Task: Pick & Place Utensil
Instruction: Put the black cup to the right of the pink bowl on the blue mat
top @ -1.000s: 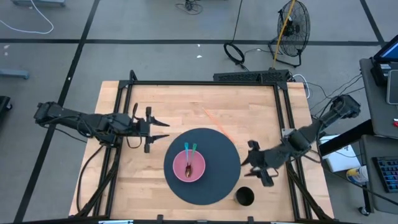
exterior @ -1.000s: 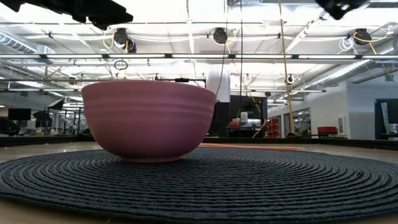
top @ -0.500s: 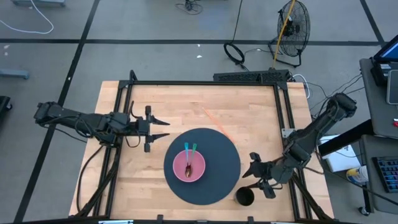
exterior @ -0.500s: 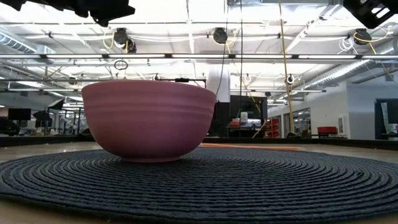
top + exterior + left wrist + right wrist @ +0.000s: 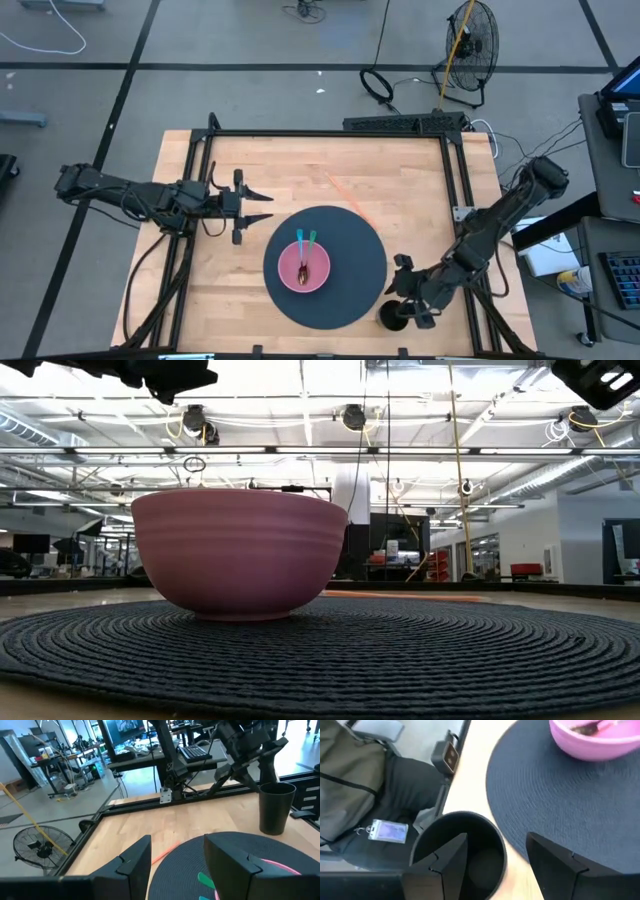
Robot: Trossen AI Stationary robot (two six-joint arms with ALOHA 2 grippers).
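We find the left gripper [image 5: 262, 207] waiting over bare wood just left of the round dark mat [image 5: 350, 285], fingers parted and holding nothing. On the mat sits the pink bowl [image 5: 303, 266], and in it lie the utensils [image 5: 303, 247], a blue-handled and a teal-handled piece with a dark end in the bowl's bottom. Further right, at the mat's front edge, stands the black cup [image 5: 394, 317]. The right gripper [image 5: 403, 300] hangs directly at that cup, fingers [image 5: 447, 857] half open and empty, one of them over the rim. We judge the principal risk to be a finger catching the rim and tipping or shoving the cup. We also note the utensils lie close together, so a grasp may take both.
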